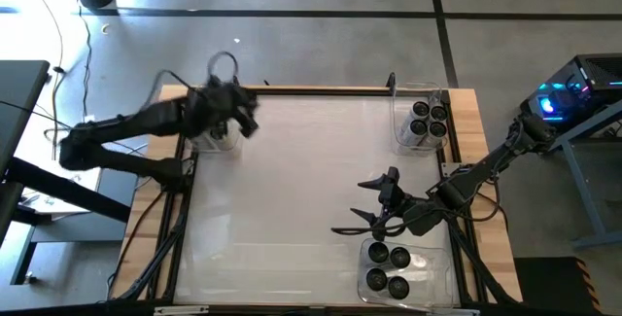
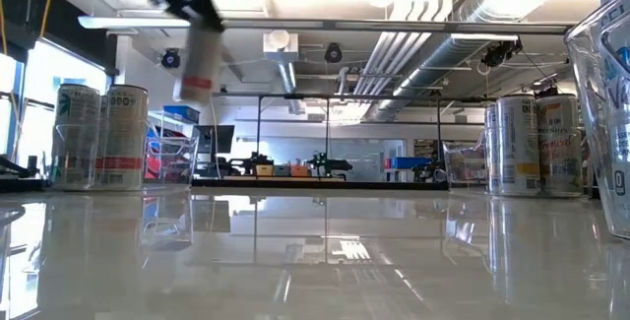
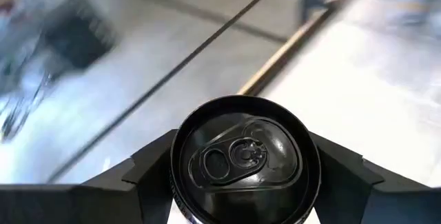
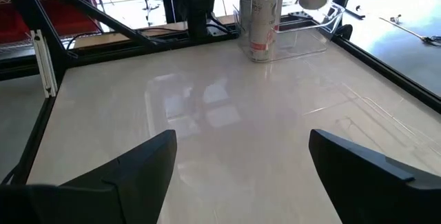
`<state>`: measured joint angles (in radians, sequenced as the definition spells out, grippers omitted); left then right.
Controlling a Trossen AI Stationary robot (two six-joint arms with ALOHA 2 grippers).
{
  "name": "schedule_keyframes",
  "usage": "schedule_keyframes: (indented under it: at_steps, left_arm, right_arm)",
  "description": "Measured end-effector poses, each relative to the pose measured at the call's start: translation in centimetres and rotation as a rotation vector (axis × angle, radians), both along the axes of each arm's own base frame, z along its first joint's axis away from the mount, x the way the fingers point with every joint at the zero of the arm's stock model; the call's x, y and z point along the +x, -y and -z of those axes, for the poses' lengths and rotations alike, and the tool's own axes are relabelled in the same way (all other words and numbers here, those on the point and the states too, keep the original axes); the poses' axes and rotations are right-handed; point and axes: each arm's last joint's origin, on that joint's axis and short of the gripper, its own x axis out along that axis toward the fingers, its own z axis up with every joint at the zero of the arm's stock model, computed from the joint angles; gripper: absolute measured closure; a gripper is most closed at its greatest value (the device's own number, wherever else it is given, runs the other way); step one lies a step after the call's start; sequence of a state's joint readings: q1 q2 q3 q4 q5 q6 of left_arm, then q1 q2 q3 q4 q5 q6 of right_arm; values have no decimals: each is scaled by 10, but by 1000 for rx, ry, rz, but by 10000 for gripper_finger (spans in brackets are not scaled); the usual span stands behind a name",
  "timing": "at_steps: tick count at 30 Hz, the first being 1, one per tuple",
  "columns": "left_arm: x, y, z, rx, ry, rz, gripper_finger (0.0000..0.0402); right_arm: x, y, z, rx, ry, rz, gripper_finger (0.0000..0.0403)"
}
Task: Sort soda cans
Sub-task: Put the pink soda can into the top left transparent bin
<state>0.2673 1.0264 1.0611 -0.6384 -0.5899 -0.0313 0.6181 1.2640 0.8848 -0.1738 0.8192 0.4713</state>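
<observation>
While the left gripper (image 3: pixel 241 182) held one can (image 3: pixel 244 158) clamped above the far-left bin (image 1: pixel 216 139), cans filled two right-hand bins (image 1: pixel 406 139); the right gripper's (image 4: pixel 241 176) fingers stood apart, empty.

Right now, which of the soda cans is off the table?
The soda can gripped by the left gripper, lifted above the far-left bin. All the others stand in bins, including the four in the far-right bin.
</observation>
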Motion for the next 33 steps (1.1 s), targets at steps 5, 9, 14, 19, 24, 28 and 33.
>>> schedule_keyframes:
  at_steps: [5, 9, 14, 19, 24, 28, 33]
  left_arm:
    - [-28, -30, 22, -134, -6, -139, 153]
    - [-38, -38, 56, -205, -35, -215, 153]
    - [-43, -36, 79, -238, 12, -289, 153]
    - [-51, -33, 87, -248, 10, -357, 153]
    - [-58, -29, 98, -267, -8, -429, 134]
    - [-60, -29, 106, -287, 7, -459, 127]
    - [-62, -27, 113, -308, -21, -467, 125]
  right_arm:
    - [0, 1, 0, -5, -2, 2, 75]
    - [0, 1, 0, -5, -3, 2, 75]
    - [0, 0, 0, -7, -4, -1, 75]
    - [0, 0, 1, -10, -9, -1, 75]
    - [0, 0, 1, -10, -9, -1, 75]
    - [0, 0, 1, -10, -9, -1, 75]
    - [0, 0, 1, -7, -8, 1, 75]
